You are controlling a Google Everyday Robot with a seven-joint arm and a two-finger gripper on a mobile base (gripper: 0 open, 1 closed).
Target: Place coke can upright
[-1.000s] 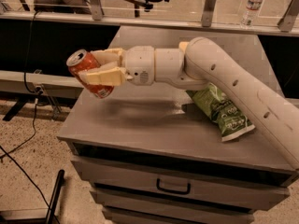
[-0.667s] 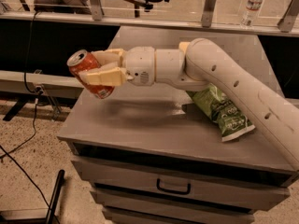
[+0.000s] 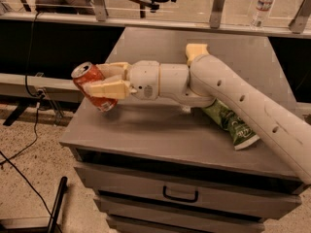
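The coke can (image 3: 90, 84) is red-orange with a silver top. It is held tilted, top end up and to the left, above the left edge of the grey cabinet top (image 3: 155, 135). My gripper (image 3: 97, 79) is shut on the can, with cream fingers (image 3: 108, 89) on its near and far sides. The white arm (image 3: 228, 98) reaches in from the lower right across the cabinet. The can does not touch the surface.
A green-and-white snack bag (image 3: 233, 125) lies on the cabinet top, partly under the arm. The cabinet has a drawer with a dark handle (image 3: 180, 195). A water bottle (image 3: 262, 6) stands behind the rail. Cables run on the floor at left.
The can and gripper have moved down a little at the cabinet's left edge. The arm's pose has shifted slightly.
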